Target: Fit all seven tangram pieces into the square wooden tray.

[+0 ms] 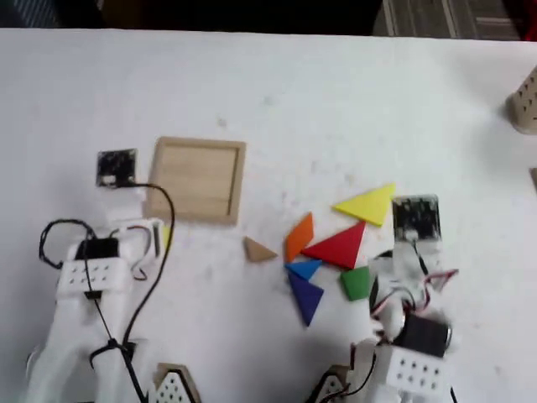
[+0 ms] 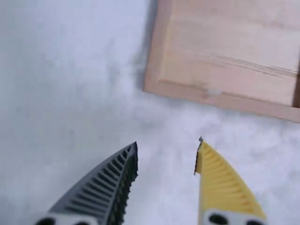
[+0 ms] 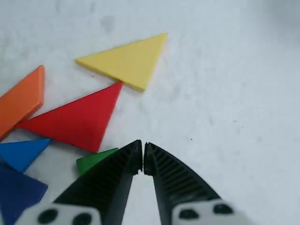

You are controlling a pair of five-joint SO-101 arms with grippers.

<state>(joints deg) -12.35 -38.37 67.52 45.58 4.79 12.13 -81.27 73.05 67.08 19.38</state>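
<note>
Wood, pale and square, the tray [image 1: 200,179] sits on the white surface [image 1: 352,101] ahead of the left arm. The left wrist view brings its corner rim close, with the left hand [image 2: 168,145] spread wide just short of it, holding nothing. From above, a tan triangle [image 1: 258,250] lies alone between the tray and a cluster of pieces: orange parallelogram [image 1: 299,236], red triangle [image 1: 338,246], yellow triangle [image 1: 367,204], blue triangle [image 1: 304,269], purple triangle [image 1: 306,295] and green square [image 1: 356,283]. The right wrist view shows the right hand [image 3: 143,154] pinched nearly closed on nothing, just beside the green square. Bare surface spreads toward the far edge, with dark floor beyond.
</note>
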